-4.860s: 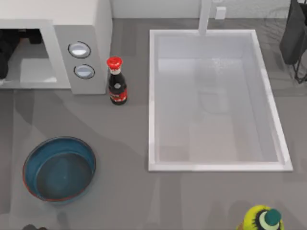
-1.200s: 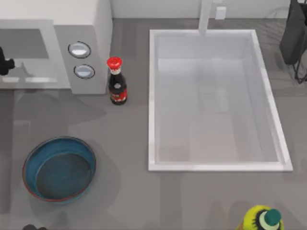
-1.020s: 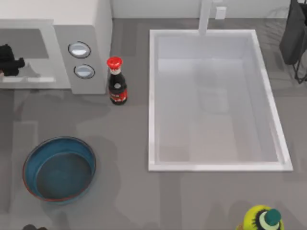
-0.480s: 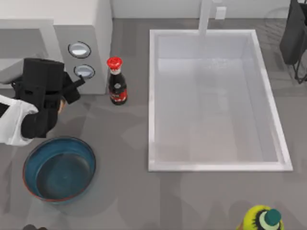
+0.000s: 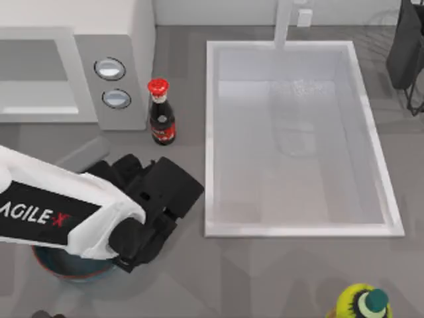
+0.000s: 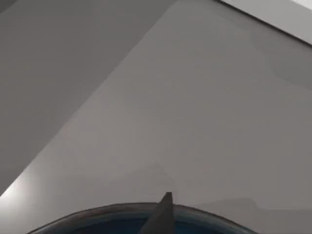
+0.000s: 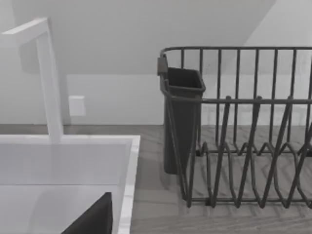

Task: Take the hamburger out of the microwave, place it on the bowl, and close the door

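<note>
Top view: left hand (image 5: 142, 228), grip state unreadable, has swung from the microwave (image 5: 73, 73) to above the bowl (image 5: 50, 265), placement imminent.

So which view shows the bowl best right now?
The left wrist view: the bowl's reddish rim and blue inside arc behind a fingertip of the left gripper. In the top view the left arm covers most of the bowl, leaving a sliver.

White left arm (image 5: 53, 199) with white-and-red lettering, its end effector (image 5: 156, 192) black. Beneath it, a sliver of blue-teal bowl (image 5: 63, 268) with reddish-brown rim. Beyond it, a dark soy-sauce bottle (image 5: 161, 114), red cap, beside the light grey-white microwave (image 5: 126, 40) with silver-blue dials. Grey bench (image 5: 265, 271), white sink (image 5: 298, 139), a yellow-and-green object (image 5: 361, 303).
</note>
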